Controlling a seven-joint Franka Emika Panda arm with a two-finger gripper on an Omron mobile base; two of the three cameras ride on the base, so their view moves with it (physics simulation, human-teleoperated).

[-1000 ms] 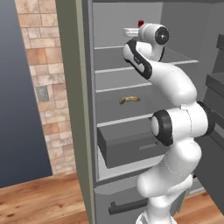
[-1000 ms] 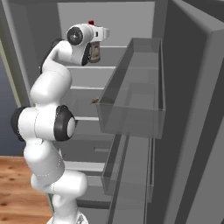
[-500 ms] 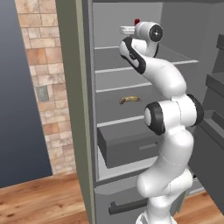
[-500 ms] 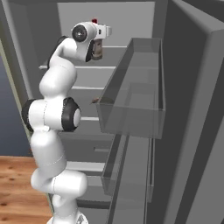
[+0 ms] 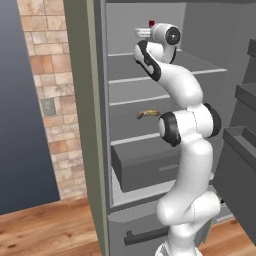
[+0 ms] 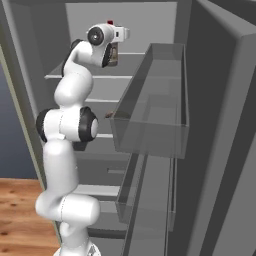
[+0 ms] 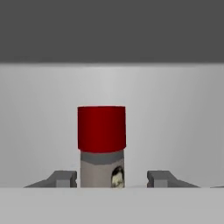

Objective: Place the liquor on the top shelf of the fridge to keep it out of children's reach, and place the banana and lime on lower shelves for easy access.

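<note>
One curved yellow banana (image 5: 148, 114) lies shelved while my spread gripper (image 7: 113, 179) flanks the red-capped grey-brown liquor bottle (image 7: 102, 146), lime unseen.

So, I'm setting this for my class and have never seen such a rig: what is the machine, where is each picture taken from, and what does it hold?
It is a white robot arm on a driving base, reaching into an open grey fridge. Two pictures come from cameras behind the arm, left and right; the third looks out from its hand. The claw is open: its fingers flank the liquor bottle without touching, up at the top shelf. A banana lies on a lower shelf.
</note>
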